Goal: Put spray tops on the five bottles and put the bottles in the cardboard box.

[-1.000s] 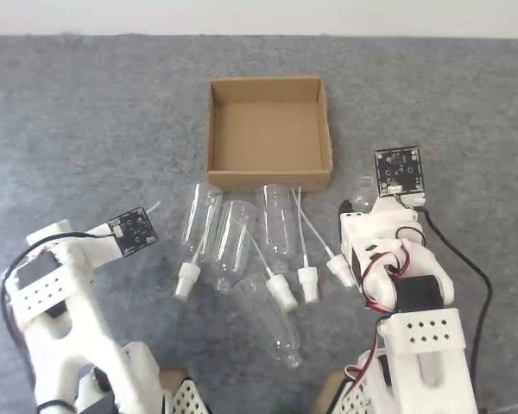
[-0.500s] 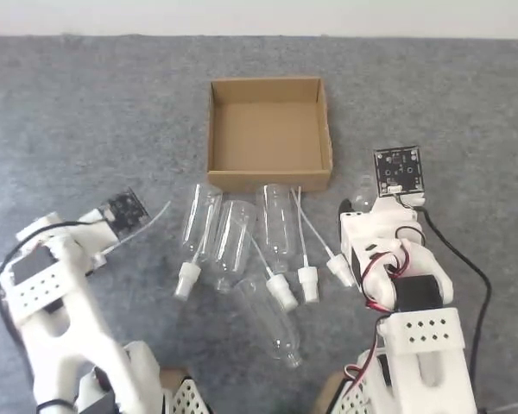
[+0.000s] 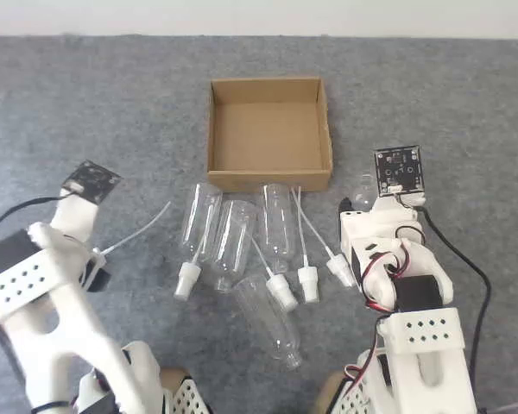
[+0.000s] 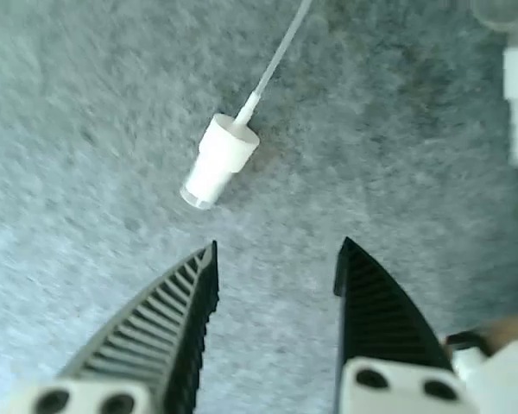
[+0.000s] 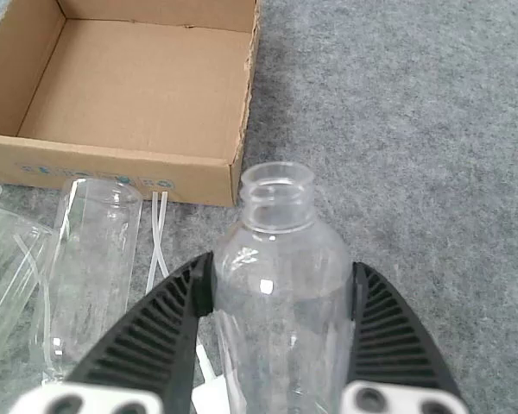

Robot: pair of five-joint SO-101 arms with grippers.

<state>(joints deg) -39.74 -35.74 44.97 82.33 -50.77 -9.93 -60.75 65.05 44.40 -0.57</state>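
Left arm swung out toward 9 o'clock, uncovering a white plastic spray top [image 4: 217, 161] on the fuzzy grey carpet [image 3: 86, 103], its thin tube pointing to 2 o'clock. Left gripper [image 4: 276, 250] hangs over it, jaws apart. Right gripper [image 5: 281, 263] is clamped on a clear round bottle [image 5: 278, 220] at 4 o'clock of the cardboard box [image 3: 268, 179], neck toward 12.

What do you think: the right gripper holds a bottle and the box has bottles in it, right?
Not quite. The right gripper does hold a bottle, but the box has nothing in it. The right wrist view shows its bare floor.
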